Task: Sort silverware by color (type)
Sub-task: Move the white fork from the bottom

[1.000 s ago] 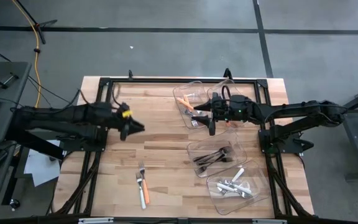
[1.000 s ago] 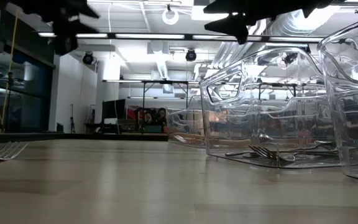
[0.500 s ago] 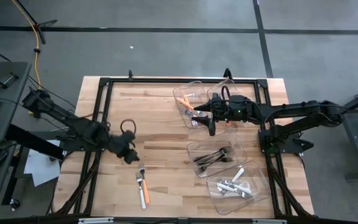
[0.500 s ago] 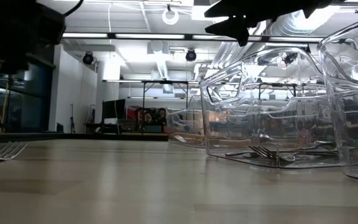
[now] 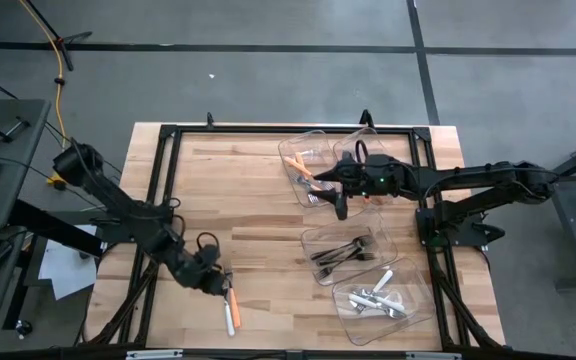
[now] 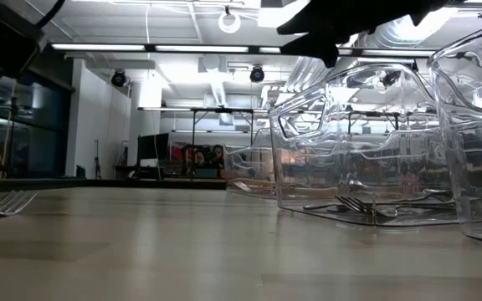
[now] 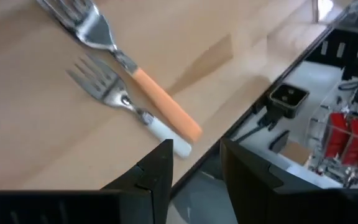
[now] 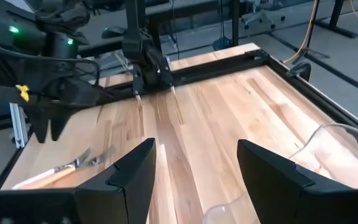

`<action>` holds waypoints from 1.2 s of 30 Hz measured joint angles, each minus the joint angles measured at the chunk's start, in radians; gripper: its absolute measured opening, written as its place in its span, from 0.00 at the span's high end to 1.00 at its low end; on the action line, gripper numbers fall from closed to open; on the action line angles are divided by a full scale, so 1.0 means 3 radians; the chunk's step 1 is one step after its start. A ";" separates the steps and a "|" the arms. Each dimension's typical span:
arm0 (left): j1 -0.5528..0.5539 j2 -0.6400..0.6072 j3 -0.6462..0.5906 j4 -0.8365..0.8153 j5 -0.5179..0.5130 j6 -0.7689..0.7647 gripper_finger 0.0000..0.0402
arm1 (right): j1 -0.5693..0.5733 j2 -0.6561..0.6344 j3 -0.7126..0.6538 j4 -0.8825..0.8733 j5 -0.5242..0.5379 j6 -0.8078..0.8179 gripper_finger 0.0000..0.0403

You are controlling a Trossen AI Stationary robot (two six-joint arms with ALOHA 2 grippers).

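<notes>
Wooden, pale-planked table (image 5: 268,200) bearing two forks near its front edge: an orange-handled fork (image 7: 135,71) and a white-handled fork (image 7: 120,102), lying side by side, metal tines pointing the same way. Left gripper (image 7: 191,162) hovers over the table by their necks, fingers parted and empty; right gripper (image 5: 340,205) hangs spread wide, empty, by the clear plastic bins (image 5: 353,255) holding sorted silverware.

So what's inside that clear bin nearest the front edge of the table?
The front bin holds a heap of white-handled silverware. The pieces overlap, so what lies beneath the top ones, and the exact count, cannot be made out.
</notes>
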 joint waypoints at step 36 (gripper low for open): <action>-0.0170 0.1271 0.0140 0.0983 0.0193 0.1769 1.00 | -0.0003 -0.0001 -0.0003 -0.0322 0.0132 0.0001 0.48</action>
